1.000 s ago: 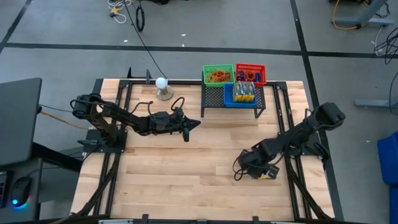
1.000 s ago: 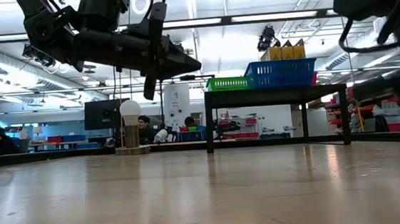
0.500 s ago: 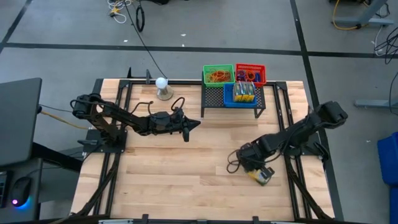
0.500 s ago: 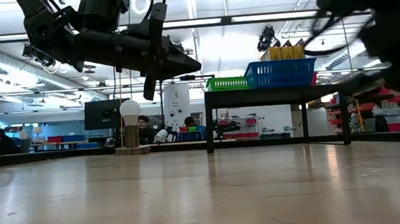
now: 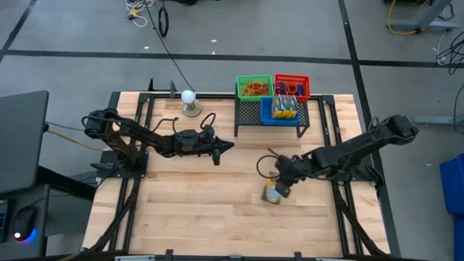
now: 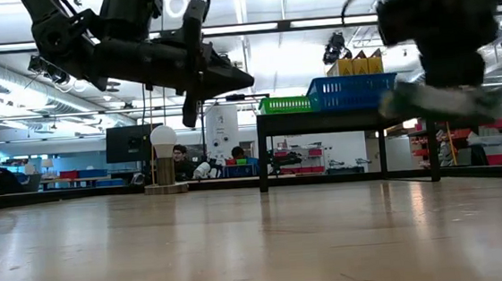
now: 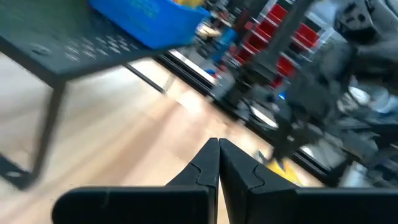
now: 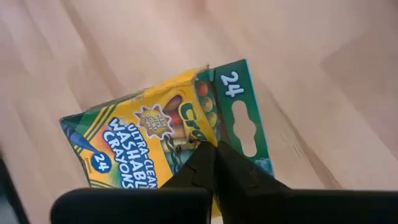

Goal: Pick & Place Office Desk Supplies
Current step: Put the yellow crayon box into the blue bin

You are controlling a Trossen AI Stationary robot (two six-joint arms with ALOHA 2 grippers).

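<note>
Crayon box (image 5: 272,193) mid-table, w/ rack (image 5: 272,116) behind & bins (image 5: 254,87) on it

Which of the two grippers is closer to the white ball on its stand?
The left. The left gripper hovers just in front of the white ball, to its right; the right gripper, holding a crayon box, is much farther off.

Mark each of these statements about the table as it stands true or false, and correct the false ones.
1. The right gripper has its jaws shut on a crayon box. True.
2. The crayon box lies flat on the table. False: the low view shows it held up off the wood.
3. The left gripper carries a rubber band. False: its jaws are shut on nothing.
4. The blue basket sits on the black mesh rack. True.
5. The white ball on its stand is left of the rack in the high view. True.
</note>
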